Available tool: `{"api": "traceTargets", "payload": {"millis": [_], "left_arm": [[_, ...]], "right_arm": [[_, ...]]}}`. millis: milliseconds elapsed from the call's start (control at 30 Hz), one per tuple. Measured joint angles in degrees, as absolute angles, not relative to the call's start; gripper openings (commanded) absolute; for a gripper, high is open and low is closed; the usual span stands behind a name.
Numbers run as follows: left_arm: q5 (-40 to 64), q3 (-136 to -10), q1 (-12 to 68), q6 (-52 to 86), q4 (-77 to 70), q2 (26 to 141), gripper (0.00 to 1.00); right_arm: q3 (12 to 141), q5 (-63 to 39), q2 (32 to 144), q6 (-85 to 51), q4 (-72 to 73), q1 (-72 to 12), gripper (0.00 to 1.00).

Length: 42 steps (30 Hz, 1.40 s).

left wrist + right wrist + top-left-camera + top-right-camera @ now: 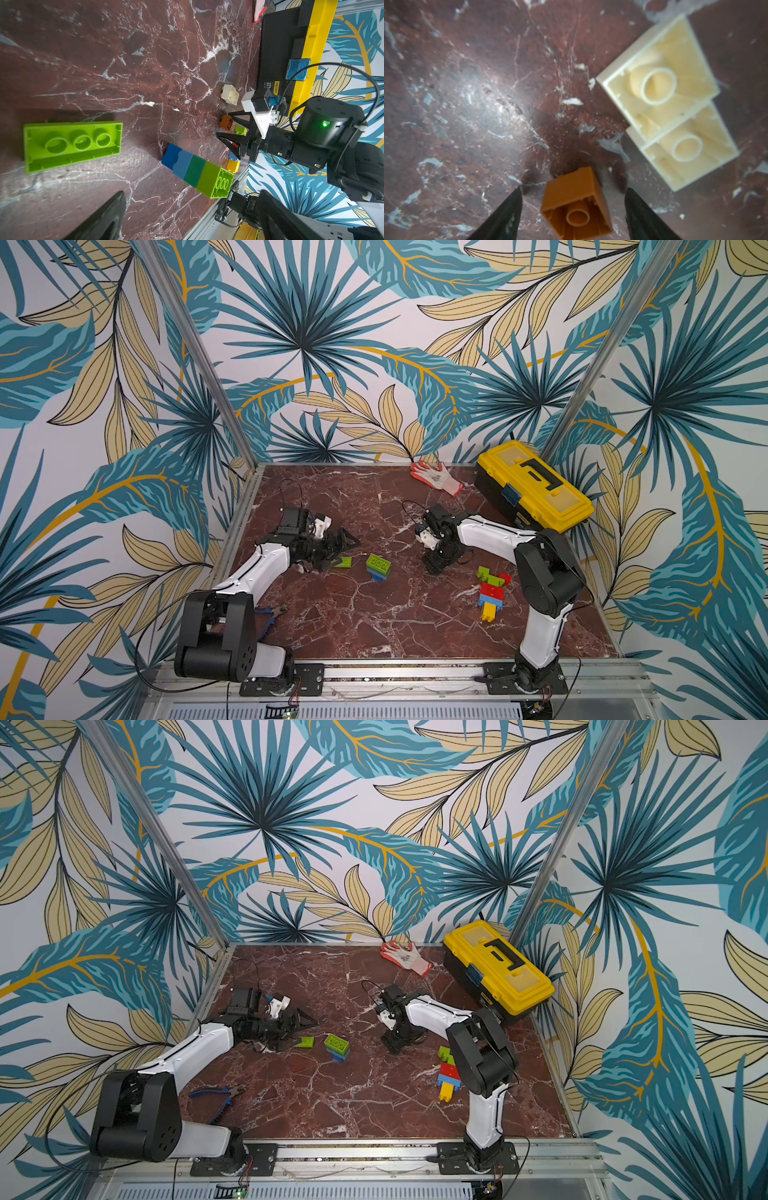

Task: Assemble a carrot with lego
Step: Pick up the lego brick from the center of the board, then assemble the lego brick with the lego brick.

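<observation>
In a top view: left gripper [343, 551] hanging wide open beside lime-green oblong plastic brick [344, 562]. Left wrist: right gripper [223, 124] straddling small orange square plastic brick [227, 123]. Right wrist: jaws standing apart, gaps both sides. Brick is lying skewed, so closing risks twisting it out.

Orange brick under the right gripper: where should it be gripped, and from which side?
Pinch the orange brick across its two flat side walls, coming down from above as the right gripper is aimed. Its hollow underside faces the wrist camera, and the open jaws straddle those walls, a gap on each side.
</observation>
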<state>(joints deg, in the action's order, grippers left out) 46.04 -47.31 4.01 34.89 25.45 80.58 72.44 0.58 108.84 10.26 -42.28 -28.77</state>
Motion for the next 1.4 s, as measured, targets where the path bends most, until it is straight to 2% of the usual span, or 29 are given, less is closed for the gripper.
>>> {"api": "traceTargets", "payload": {"millis": [567, 700, 900, 1400], "left_arm": [[46.02, -47.31, 4.01, 34.92, 25.47, 80.60, 0.99], [45.84, -47.31, 4.01, 34.92, 25.47, 80.60, 0.99], [44.86, -46.74, 4.03, 34.94, 25.43, 80.58, 0.99], [43.09, -39.99, 7.60, 35.66, 22.15, 78.11, 0.99]], "right_arm": [[73.56, -0.03, 109.65, 10.72, -43.59, -28.32, 0.38], [75.26, -0.25, 109.65, 10.31, -45.65, -28.32, 0.34], [81.36, -1.48, 109.51, 8.80, -50.30, -29.47, 0.33], [111.11, -3.51, 112.64, 8.60, -63.79, -43.75, 0.33]]}}
